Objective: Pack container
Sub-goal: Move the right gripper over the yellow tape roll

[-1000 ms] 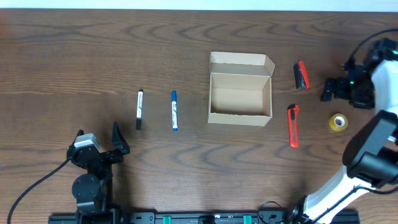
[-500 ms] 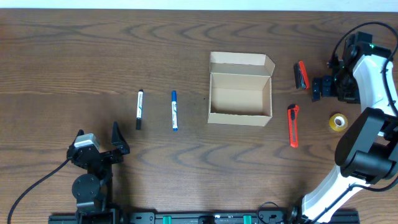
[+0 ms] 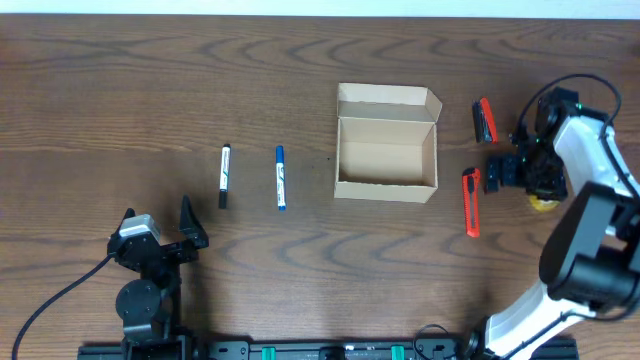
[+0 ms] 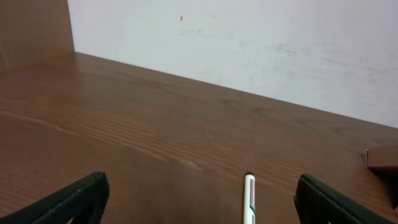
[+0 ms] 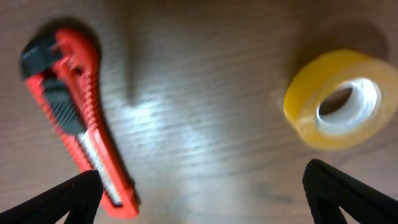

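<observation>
The container, a light-tan cardboard box (image 3: 387, 183), stands open at mid-table with its flap lid (image 3: 387, 99) folded back. My right gripper (image 3: 512, 173) is open and empty above the table, between a red utility knife (image 3: 471, 204) and a yellow tape roll (image 3: 545, 203). The right wrist view shows the knife (image 5: 74, 118) at left, the tape (image 5: 336, 99) at right and the open fingers (image 5: 205, 200) over bare wood. My left gripper (image 3: 160, 222) is open and empty near the front left; its wrist view (image 4: 199, 202) shows a white marker (image 4: 249, 200) just ahead.
A white marker with a black cap (image 3: 224, 176) and a blue marker (image 3: 281, 178) lie side by side left of the box. A red and black stapler (image 3: 485, 121) lies right of the lid. A box corner (image 4: 382, 158) shows at the left wrist view's right edge.
My right arm has swung from the back right toward the front left, coming over the spot between the red knife and the tape roll. The left arm has not moved.
</observation>
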{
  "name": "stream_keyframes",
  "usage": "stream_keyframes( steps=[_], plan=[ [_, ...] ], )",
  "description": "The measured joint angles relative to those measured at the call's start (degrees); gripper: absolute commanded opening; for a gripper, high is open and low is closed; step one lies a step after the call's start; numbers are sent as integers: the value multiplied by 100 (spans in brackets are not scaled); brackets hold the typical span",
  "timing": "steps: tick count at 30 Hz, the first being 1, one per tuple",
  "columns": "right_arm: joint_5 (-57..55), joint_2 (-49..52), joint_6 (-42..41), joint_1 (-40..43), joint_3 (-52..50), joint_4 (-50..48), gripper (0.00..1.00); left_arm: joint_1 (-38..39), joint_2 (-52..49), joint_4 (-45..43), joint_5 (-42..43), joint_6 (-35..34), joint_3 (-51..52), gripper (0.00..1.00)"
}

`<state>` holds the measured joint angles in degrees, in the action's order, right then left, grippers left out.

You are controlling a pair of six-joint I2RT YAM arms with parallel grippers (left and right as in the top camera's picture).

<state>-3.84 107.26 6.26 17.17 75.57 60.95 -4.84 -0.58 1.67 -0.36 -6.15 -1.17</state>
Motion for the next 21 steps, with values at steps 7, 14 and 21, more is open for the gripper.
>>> stream_keyframes(
  steps=[7, 14, 21],
  plan=[
    [50, -905, 144, 136, -20, -133, 99, 0, 0, 0, 0, 0, 0, 95],
    [356, -907, 463, 754, -22, -173, 99, 0, 0, 0, 0, 0, 0, 95],
    [688, -907, 706, 977, -22, -195, 99, 0, -2, 0, 0, 0, 0, 95]
  ],
)
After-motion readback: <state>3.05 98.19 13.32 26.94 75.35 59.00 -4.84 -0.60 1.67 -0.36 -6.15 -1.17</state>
